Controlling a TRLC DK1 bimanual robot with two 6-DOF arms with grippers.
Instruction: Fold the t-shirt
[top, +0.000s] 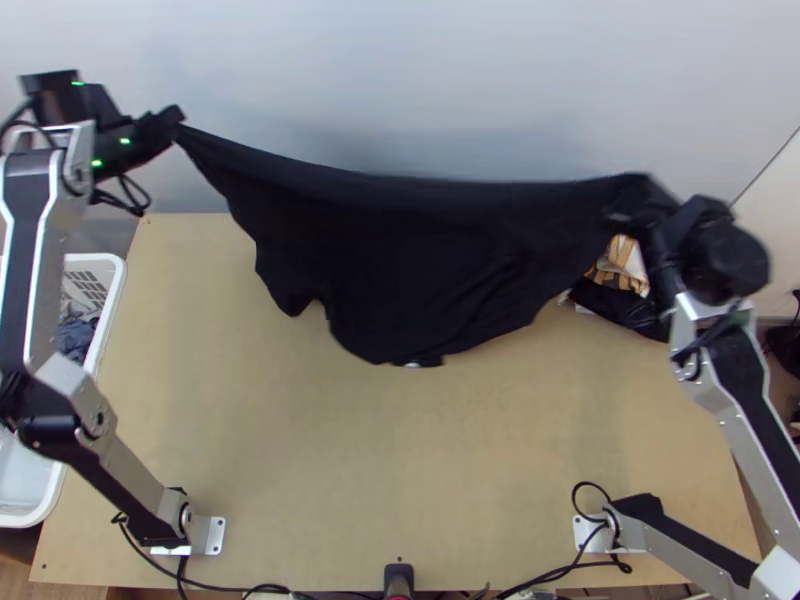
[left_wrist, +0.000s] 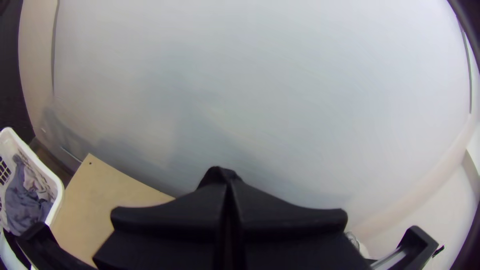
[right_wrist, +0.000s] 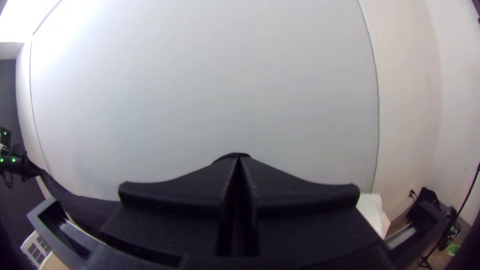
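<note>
The black t-shirt (top: 400, 255) hangs stretched between both grippers over the table's far part, its top edge sagging a little and its lower edge uneven. My left gripper (top: 176, 120) holds one end of it at the upper left, and in the left wrist view this gripper (left_wrist: 228, 187) is shut with a bit of black cloth at its tips. At the other end, my right gripper (top: 640, 195) grips the cloth; in the right wrist view the gripper (right_wrist: 238, 162) is shut, black cloth (right_wrist: 85, 205) stretching away from it towards the left arm.
A white basket (top: 110, 290) with grey-blue cloth inside stands at the table's left edge. Orange-patterned and dark items (top: 622, 270) lie at the far right, beneath the right arm. Bare wooden table (top: 400, 460) extends in front of the shirt, with cables along the near edge.
</note>
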